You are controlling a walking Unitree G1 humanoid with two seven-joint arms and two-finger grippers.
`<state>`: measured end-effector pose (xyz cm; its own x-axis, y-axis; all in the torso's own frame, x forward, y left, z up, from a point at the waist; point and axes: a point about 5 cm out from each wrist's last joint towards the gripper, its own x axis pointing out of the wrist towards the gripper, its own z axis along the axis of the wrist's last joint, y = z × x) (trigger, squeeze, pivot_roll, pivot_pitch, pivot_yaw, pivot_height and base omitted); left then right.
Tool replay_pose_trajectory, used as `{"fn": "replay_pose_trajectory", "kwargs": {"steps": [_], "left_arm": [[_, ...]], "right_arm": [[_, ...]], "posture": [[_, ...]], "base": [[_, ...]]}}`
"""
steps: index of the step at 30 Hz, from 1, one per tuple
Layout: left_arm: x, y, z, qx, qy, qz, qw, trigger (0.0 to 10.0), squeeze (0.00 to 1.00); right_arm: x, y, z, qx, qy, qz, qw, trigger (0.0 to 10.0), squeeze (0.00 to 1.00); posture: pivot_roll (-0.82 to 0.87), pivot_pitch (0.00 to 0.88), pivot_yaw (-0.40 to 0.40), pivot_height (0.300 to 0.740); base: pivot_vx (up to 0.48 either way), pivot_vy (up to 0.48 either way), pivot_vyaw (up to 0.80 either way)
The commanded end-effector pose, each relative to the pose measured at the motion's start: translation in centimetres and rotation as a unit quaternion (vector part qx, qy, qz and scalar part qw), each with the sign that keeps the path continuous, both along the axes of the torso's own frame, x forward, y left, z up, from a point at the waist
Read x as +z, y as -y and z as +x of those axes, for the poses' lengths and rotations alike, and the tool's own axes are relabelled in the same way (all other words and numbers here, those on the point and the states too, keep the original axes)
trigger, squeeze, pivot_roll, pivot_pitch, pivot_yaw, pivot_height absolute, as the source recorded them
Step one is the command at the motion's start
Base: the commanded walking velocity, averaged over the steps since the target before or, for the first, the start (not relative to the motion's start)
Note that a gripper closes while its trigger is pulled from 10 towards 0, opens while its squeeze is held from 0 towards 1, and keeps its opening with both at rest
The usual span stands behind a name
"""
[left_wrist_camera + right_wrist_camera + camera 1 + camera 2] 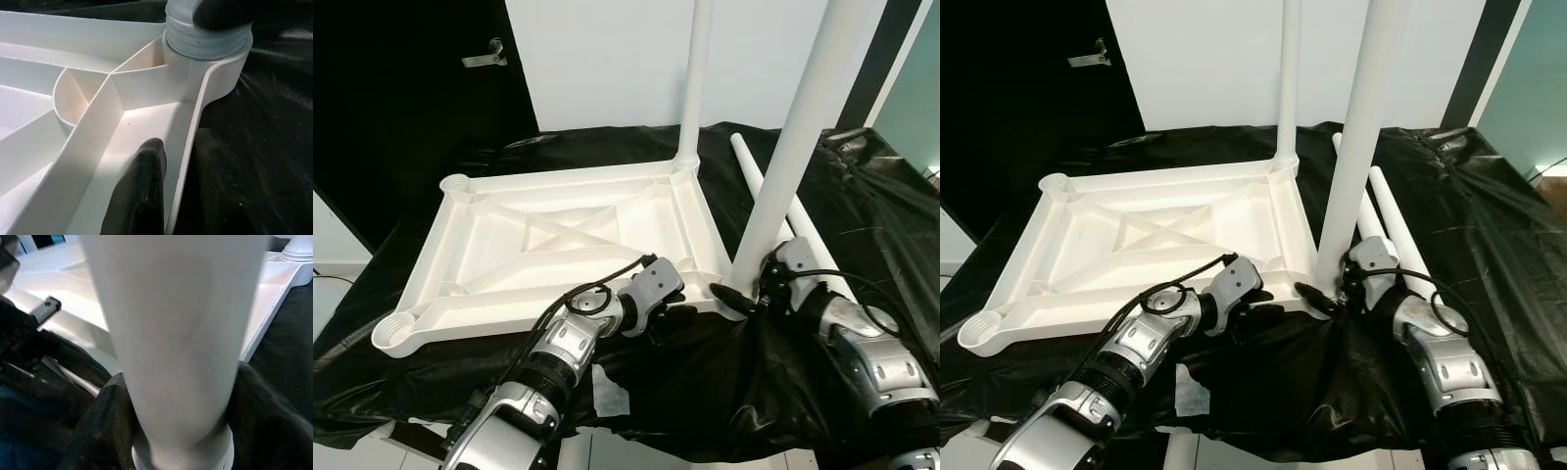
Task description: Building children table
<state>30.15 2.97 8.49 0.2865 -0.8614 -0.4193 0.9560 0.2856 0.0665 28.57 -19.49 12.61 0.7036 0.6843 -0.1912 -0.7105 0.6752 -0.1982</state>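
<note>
- Two legs stand upright in the upturned white tabletop (558,245), which lies on the black-draped table (862,225): one at its far right corner (693,78), one at its near right corner (793,147). The right tool (766,284) is closed round that near leg's base; turning it squarely about its axis should seat the thread without cross-threading.
- Right eye view: spare legs (1393,220) lie beside the tabletop's right edge.
- Left wrist view: the left tool (168,196) pinches the tabletop's near rim, one finger (142,191) inside, steadying it just short of the threaded socket (208,41).
- Right wrist view: black fingers (105,431) hug the leg above its collar.
</note>
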Motion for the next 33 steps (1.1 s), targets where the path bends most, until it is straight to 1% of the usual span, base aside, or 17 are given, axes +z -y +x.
{"fn": "replay_pose_trajectory", "kwargs": {"steps": [1,10,14,17,18,19,20,21,22,23,24,25,26,27,31,32,33], "left_arm": [[-4.3,-1.1,-2.2,-0.013,-0.095,0.052,0.994,10.0,0.00],[-4.2,-0.8,-2.2,-0.015,-0.094,0.052,0.994,10.0,0.00],[-4.3,-0.8,-2.2,-0.020,-0.094,0.053,0.994,10.0,0.00],[-4.2,-0.9,-2.2,-0.020,-0.093,0.055,0.994,10.0,0.00],[-4.2,-1.0,-2.1,-0.017,-0.092,0.055,0.994,10.0,0.00],[-4.2,-1.0,-2.1,-0.017,-0.092,0.055,0.994,10.0,0.00],[-4.1,-1.1,-2.0,-0.015,-0.092,0.054,0.994,10.0,0.00],[-4.1,-1.2,-2.0,-0.013,-0.092,0.054,0.994,10.0,0.00],[-4.1,-1.2,-2.0,-0.013,-0.092,0.054,0.994,10.0,0.00],[-4.3,-1.3,-2.2,-0.015,-0.094,0.056,0.994,10.0,0.00],[-4.4,-1.3,-2.3,-0.018,-0.095,0.058,0.994,10.0,0.00],[-4.4,-1.3,-2.3,-0.018,-0.095,0.058,0.994,10.0,0.00],[-4.4,-1.3,-2.4,-0.020,-0.096,0.058,0.993,10.0,0.00],[-4.4,-1.3,-2.4,-0.021,-0.097,0.058,0.993,10.0,0.00],[-4.4,-1.2,-2.4,-0.022,-0.097,0.057,0.993,10.0,0.00],[-4.4,-1.1,-2.4,-0.023,-0.097,0.056,0.993,10.0,0.00],[-4.4,-1.1,-2.4,-0.023,-0.097,0.056,0.993,10.0,0.00]], "right_arm": [[-2.4,-1.1,-1.1,0.048,-0.060,-0.012,0.997,0.0,0.00],[-2.8,-1.1,-0.6,0.038,-0.098,0.031,0.994,0.0,0.00],[-3.5,-3.4,-1.4,0.004,-0.097,0.107,0.990,0.0,0.00],[-3.7,-4.1,-1.7,-0.008,-0.096,0.128,0.987,0.0,0.00],[-3.8,-5.0,-1.9,-0.030,-0.093,0.155,0.983,0.0,0.00],[-3.8,-5.0,-1.9,-0.030,-0.093,0.155,0.983,0.0,0.00],[-3.7,-5.6,-2.0,-0.052,-0.087,0.176,0.979,0.0,0.00],[-3.3,-5.8,-1.4,-0.129,-0.047,0.198,0.971,0.0,0.00],[-3.3,-5.8,-1.4,-0.129,-0.047,0.198,0.971,0.0,0.00],[-3.2,-5.7,-1.0,-0.214,-0.016,0.215,0.953,0.0,0.00],[-3.1,-5.7,-0.9,-0.269,0.002,0.222,0.937,0.0,0.00],[-3.1,-5.7,-0.9,-0.269,0.002,0.222,0.937,0.0,0.00],[-3.2,-5.8,-1.0,-0.298,0.009,0.227,0.927,0.0,0.00],[-3.3,-6.0,-1.2,-0.308,0.012,0.221,0.925,0.0,0.00],[-3.3,-6.2,-1.2,-0.303,0.012,0.216,0.928,0.0,0.00],[-3.2,-6.6,-1.2,-0.285,0.014,0.213,0.934,0.0,0.00],[-3.2,-6.6,-1.2,-0.285,0.014,0.213,0.934,0.0,0.00]], "posture": [[-0.07,0.000,0.008,0.740],[-0.08,0.000,0.018,0.740],[-0.08,0.000,0.023,0.740],[-0.08,0.000,0.023,0.740],[-0.07,0.000,0.021,0.740],[-0.07,0.000,0.021,0.740],[-0.06,0.000,0.021,0.740],[-0.07,0.000,0.025,0.740],[-0.07,0.000,0.025,0.740],[-0.07,0.000,0.028,0.740],[-0.07,0.000,0.028,0.740],[-0.07,0.000,0.028,0.740],[-0.07,0.000,0.030,0.740],[-0.07,0.000,0.030,0.740],[-0.07,0.000,0.030,0.740],[-0.07,0.000,0.028,0.740],[-0.07,0.000,0.028,0.740]], "base": [[0.000,0.000,0.00],[0.000,0.000,0.00],[0.000,0.000,0.00],[0.000,0.000,0.00],[0.000,0.000,0.00],[0.000,0.000,0.00],[0.000,0.000,0.00],[0.000,0.000,0.00],[0.000,0.000,0.00],[0.000,0.000,0.00],[0.000,0.000,0.00],[0.000,0.000,0.00],[0.000,0.000,0.00],[0.000,0.000,0.00],[0.000,0.000,0.00],[0.000,0.000,0.00],[0.000,0.000,0.00]]}}
